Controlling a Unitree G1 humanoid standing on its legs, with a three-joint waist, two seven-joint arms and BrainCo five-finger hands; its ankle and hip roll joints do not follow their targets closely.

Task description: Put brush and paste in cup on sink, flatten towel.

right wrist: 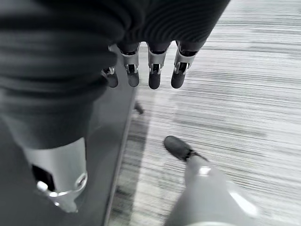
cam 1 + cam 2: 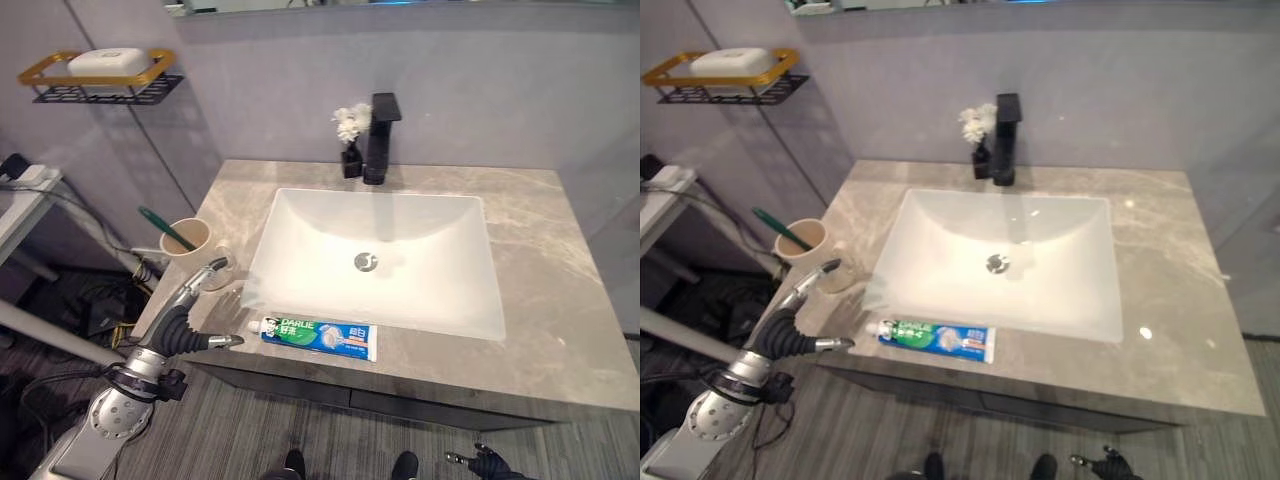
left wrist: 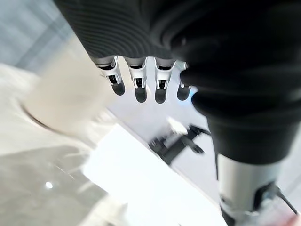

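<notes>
Grey marble counter (image 2: 560, 290): toothbrush (image 2: 165, 228) sits in the cup (image 2: 186, 240) already, toothpaste (image 2: 318, 336) lies along the front edge. Left hand (image 2: 190, 315), fingers straight and holding nothing, should probably come at the tube's near end and pinch it across the middle. Right hand (image 1: 141, 70) hangs relaxed above the floor.

Printed lettering on toothpaste tube (image 2: 318, 336) lying on tabletop (image 2: 560, 290) at sink's front edge; no other readable text anywhere.

I saw a grey-beige veined marble counter (image 2: 560, 300); the sink (image 2: 300, 215) was plain white; the toothpaste tube (image 2: 318, 335) was blue, green and white; the cup (image 2: 196, 231) was beige, its toothbrush (image 2: 160, 225) dark green; the faucet (image 2: 380, 135) was black.
</notes>
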